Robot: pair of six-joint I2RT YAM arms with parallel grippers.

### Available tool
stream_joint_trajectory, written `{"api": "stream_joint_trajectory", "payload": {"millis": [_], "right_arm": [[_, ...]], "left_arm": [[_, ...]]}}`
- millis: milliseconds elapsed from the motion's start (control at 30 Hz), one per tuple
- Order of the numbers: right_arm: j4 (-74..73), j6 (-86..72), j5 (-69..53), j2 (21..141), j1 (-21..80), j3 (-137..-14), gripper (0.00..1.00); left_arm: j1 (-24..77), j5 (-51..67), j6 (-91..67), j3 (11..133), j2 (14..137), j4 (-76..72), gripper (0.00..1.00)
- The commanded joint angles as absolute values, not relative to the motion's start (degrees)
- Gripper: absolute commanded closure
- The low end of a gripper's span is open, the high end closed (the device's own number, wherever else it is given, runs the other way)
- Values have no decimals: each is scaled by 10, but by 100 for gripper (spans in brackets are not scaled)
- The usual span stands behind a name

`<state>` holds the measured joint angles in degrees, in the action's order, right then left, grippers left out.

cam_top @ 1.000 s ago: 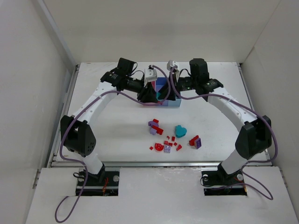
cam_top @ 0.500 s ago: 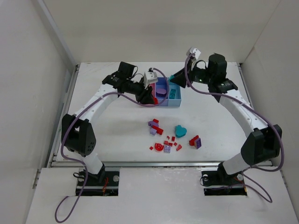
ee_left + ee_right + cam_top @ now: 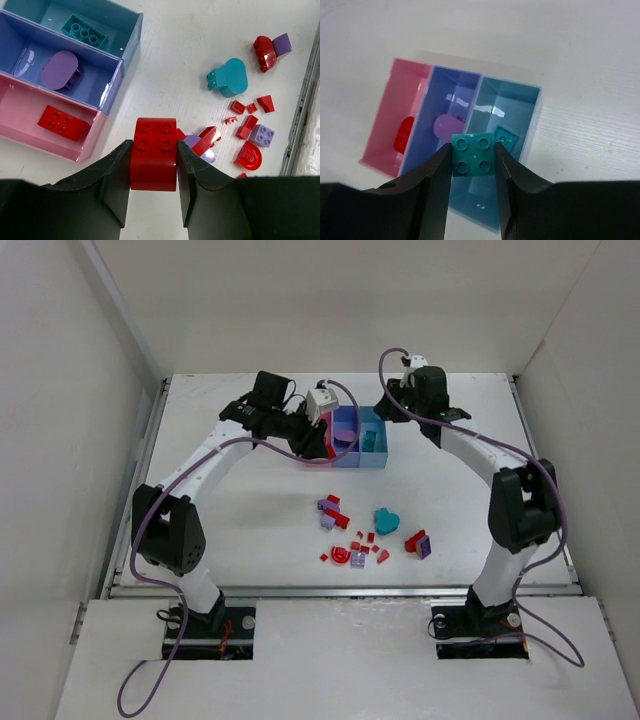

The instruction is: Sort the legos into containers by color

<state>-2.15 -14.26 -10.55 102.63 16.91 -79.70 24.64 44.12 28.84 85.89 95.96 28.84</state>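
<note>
White walls close round a white table, and toward its far side stand the three joined bins — pink, purple and blue in a row. Both arms look to be mid-delivery. The left gripper is clamped on a red block, studs up. In its wrist view the block sits just off the near corner of the pink bin rather than squarely over it, and one red brick already lies in that bin. The right gripper pinches a small teal plate that hangs in front of the blue bin, where another teal piece rests; how high it hangs I cannot tell. The purple bin holds a lilac oval. Nearer the arm bases, well apart from the bins, the unsorted legos lie scattered: a teal heart among small red and lilac bits. The step in hand looks like the drop. Each arm needs its piece centred over the matching bin before the jaws part — the left a shift toward the pink bin's middle, the right a check that the plate clears the blue bin's wall. After that comes the pile, where the tiny red bits will likely call for a careful, narrow pinch.
</note>
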Motion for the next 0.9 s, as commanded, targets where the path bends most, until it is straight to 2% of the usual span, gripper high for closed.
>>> {"api": "stream_joint_trajectory", "payload": {"millis": [0, 33, 67, 167, 267, 367, 400, 433, 600, 700, 867], "right_arm": [[-64, -165, -63, 1049, 171, -870, 70], [-69, -157, -74, 1064, 171, -887, 57], [-69, -157, -86, 1064, 171, -892, 49], [-75, -142, -117, 1071, 166, -897, 37], [-75, -118, -123, 1054, 166, -897, 20], [-75, -75, -172, 1024, 166, -885, 20], [-75, -16, -202, 1013, 166, -879, 20], [-75, 22, -292, 1000, 166, -871, 21], [-75, 233, -553, 889, 174, -757, 27], [-83, 274, -584, 870, 207, -726, 27], [-125, 289, -602, 893, 241, -752, 27]], "left_arm": [[246, 434, 277, 865, 952, 275, 100], [246, 434, 277, 865, 952, 275, 100], [246, 434, 277, 865, 947, 275, 100], [246, 439, 277, 870, 947, 275, 100], [246, 439, 277, 870, 947, 275, 100], [246, 451, 283, 875, 947, 275, 100], [246, 460, 293, 875, 947, 280, 100], [246, 466, 300, 882, 947, 288, 100], [246, 509, 354, 904, 952, 320, 100], [246, 547, 384, 918, 952, 336, 100], [246, 597, 415, 941, 957, 365, 100]]}}
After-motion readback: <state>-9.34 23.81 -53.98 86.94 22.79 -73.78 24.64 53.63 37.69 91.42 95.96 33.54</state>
